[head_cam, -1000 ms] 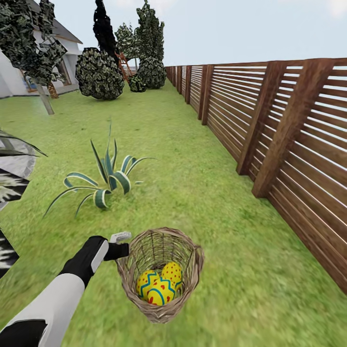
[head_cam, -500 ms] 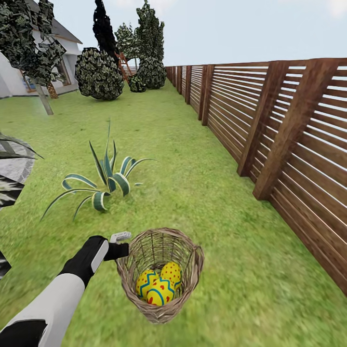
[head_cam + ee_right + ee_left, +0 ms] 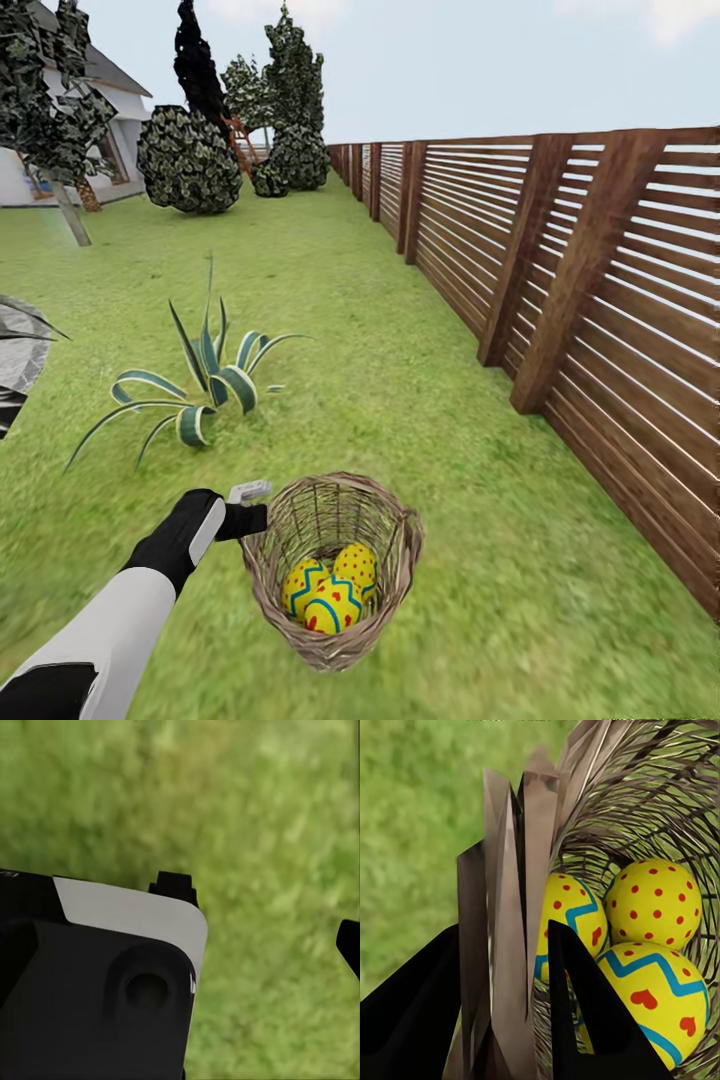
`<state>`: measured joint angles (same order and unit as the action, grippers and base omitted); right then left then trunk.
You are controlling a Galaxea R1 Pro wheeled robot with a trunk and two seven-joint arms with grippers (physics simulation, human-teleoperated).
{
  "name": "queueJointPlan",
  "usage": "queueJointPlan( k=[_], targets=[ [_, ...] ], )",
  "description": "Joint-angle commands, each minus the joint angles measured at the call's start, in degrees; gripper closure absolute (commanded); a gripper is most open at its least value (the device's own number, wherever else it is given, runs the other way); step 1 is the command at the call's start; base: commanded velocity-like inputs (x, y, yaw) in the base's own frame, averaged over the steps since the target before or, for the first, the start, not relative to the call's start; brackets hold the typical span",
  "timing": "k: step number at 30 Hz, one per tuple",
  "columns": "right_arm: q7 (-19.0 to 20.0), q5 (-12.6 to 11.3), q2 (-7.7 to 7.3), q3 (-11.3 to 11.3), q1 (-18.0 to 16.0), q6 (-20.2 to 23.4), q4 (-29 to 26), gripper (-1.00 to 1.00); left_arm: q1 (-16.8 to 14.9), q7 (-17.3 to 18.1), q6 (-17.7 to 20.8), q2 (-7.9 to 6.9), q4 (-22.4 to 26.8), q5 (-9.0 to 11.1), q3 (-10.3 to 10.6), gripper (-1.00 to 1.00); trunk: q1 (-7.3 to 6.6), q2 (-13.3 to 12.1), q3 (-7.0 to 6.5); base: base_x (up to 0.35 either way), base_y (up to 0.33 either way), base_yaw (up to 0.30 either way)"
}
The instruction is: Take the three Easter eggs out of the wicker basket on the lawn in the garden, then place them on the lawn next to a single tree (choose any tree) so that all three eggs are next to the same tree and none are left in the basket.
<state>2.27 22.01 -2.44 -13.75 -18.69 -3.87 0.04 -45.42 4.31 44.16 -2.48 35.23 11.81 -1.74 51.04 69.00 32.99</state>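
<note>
Still clamped on the basket (image 3: 335,565) rim: left claw (image 3: 510,967), three eggs (image 3: 330,590) inside. Moving now along the fence (image 3: 560,290), view swung; tree (image 3: 50,120) far off. Right claw (image 3: 262,915) apparently parted, empty, over lawn (image 3: 400,380).

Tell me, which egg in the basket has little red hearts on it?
The egg with a blue zigzag band above its red hearts. One has only red dots; the other has dots and blue zigzag.

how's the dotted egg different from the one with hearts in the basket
The dotted egg carries only small red dots; the heart egg has red hearts under a blue zigzag band. The dotted egg lies deeper in the wicker basket, while the heart egg lies closer to the left gripper, partly hidden behind one finger. Both are bright yellow, similar in size and touching each other.
</note>
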Motion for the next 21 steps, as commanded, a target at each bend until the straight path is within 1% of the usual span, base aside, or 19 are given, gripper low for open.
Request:
queueJointPlan(
  k=[1,5,21],
  targets=[
    [0.19,0.40,-0.02,-0.49,-0.03,-0.20,0.05,-1.00,-0.02,0.17,0.32,0.02,0.06,0.49,-0.19,1.00,0.00,0.03,-0.03,0.000,0.000,-0.124],
    [0.15,0.40,-0.02,-0.49,-0.03,-0.18,0.05,-1.00,-0.02,0.17,0.32,0.02,0.07,0.47,-0.19,1.00,0.00,0.03,-0.38,0.000,0.000,-0.057],
    [-0.07,0.57,0.07,-0.42,0.03,-0.09,0.05,-1.00,-0.02,0.17,0.32,-0.01,0.06,0.49,-0.20,1.00,0.00,0.03,-1.85,0.000,0.000,-0.001]
  ],
)
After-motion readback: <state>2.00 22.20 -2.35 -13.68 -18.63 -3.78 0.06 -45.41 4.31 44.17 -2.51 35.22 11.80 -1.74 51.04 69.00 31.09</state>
